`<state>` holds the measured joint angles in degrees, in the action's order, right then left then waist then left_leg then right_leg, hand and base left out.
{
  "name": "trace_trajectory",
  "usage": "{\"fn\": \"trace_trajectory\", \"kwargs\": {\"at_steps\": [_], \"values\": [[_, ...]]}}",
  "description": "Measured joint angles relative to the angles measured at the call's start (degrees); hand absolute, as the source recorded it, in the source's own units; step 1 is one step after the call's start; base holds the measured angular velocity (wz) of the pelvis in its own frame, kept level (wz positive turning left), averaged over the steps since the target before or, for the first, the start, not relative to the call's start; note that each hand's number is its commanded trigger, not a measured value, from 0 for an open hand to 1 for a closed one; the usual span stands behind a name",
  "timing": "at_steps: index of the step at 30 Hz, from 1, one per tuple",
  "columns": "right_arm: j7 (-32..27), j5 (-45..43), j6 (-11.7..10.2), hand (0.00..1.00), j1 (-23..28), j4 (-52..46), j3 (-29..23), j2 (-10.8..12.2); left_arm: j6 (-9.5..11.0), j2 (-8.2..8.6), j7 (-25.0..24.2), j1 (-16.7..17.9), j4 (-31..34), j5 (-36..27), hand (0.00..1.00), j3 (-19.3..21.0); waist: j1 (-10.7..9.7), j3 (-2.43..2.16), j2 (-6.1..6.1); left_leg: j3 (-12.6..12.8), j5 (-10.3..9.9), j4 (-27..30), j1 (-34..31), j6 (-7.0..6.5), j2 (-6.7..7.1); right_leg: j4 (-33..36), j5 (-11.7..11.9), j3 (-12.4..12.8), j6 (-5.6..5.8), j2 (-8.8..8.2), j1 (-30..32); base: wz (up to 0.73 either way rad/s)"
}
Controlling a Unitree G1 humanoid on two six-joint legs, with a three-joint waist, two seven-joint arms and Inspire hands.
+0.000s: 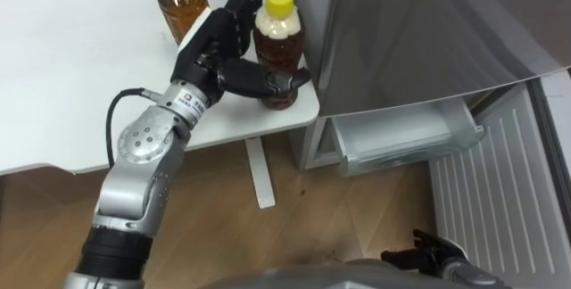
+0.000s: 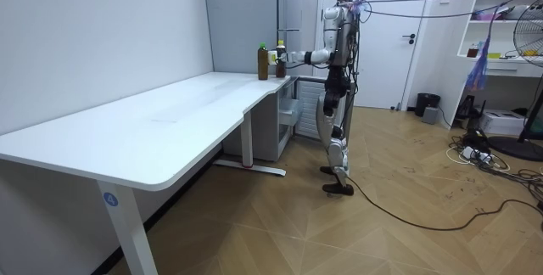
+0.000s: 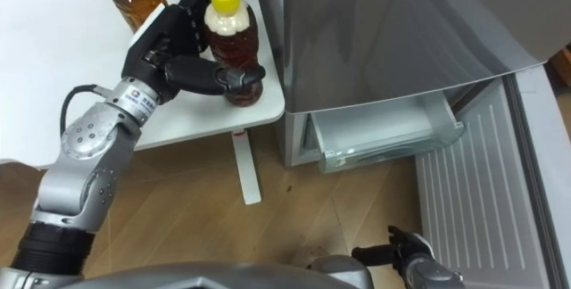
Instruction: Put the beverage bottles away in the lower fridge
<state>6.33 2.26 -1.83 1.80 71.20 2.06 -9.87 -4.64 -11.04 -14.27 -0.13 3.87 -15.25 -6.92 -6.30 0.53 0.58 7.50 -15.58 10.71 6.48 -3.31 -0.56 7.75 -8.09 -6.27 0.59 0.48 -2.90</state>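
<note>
Has the open left hand around the yellow-capped bottle, thumb across its front, fingers up behind. It stands upright on the white table's corner, just beside the fridge. Leaves the green-capped bottle standing just behind that hand. Keeps the right hand low by the open lower drawer; it is open and empty.

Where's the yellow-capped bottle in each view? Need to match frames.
Left eye view: yellow-capped bottle top centre, at the table corner, between the open fingers of the left hand.
Right eye view: bottle at top, left of centre.
Room view: bottle at the table's far end.
Shared landmark: green-capped bottle beside it.
</note>
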Motion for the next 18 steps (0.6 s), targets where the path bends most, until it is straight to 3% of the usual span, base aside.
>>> {"fn": "trace_trajectory", "kwargs": {"at_steps": [12,13,14,16,17,18], "values": [[0.08,0.12,-0.01,0.0,-0.01,-0.18,0.03,-0.02,0.0,-0.02,0.29,-0.39,-0.64,-0.3,0.0,-0.05,-0.26,0.07,0.09,0.02,0.0,-0.01,0.01,0.0,0.0,0.0,0.0,0.1,0.0,-0.11,-0.01,0.0],[0.08,0.13,-0.02,0.0,-0.01,-0.19,0.02,-0.03,0.0,-0.02,0.32,-0.39,-0.67,-0.3,0.08,-0.05,-0.28,0.11,0.11,0.02,0.0,-0.01,0.0,0.0,0.0,0.0,0.0,0.1,0.0,-0.11,-0.01,0.0],[0.08,0.14,-0.03,0.0,-0.02,-0.19,0.01,-0.04,0.0,-0.02,0.32,-0.39,-0.67,-0.33,0.39,-0.04,-0.29,0.11,0.12,0.02,0.0,-0.01,0.0,0.0,0.0,0.01,0.0,0.11,0.0,-0.11,-0.01,0.0],[0.08,0.17,-0.03,0.0,-0.04,-0.18,0.02,-0.04,0.0,-0.05,0.33,-0.39,-0.67,-0.34,0.87,-0.02,-0.3,0.12,0.12,0.02,0.0,-0.01,0.01,0.0,0.0,0.01,0.0,0.13,0.0,-0.11,0.0,0.0],[0.09,0.18,-0.03,0.0,-0.05,-0.18,0.02,-0.03,0.0,-0.06,0.33,-0.4,-0.67,-0.34,0.98,-0.02,-0.37,0.12,0.11,0.02,0.0,-0.01,0.01,0.0,0.0,0.0,0.0,0.16,0.0,-0.11,0.0,0.0],[0.11,0.18,-0.02,0.0,-0.12,-0.16,0.03,-0.02,0.0,-0.14,0.32,-0.41,-0.73,-0.34,1.0,-0.02,-0.51,0.13,0.11,0.01,0.0,-0.01,0.01,0.0,0.0,0.0,0.0,0.19,0.0,-0.1,0.0,0.0]]}}
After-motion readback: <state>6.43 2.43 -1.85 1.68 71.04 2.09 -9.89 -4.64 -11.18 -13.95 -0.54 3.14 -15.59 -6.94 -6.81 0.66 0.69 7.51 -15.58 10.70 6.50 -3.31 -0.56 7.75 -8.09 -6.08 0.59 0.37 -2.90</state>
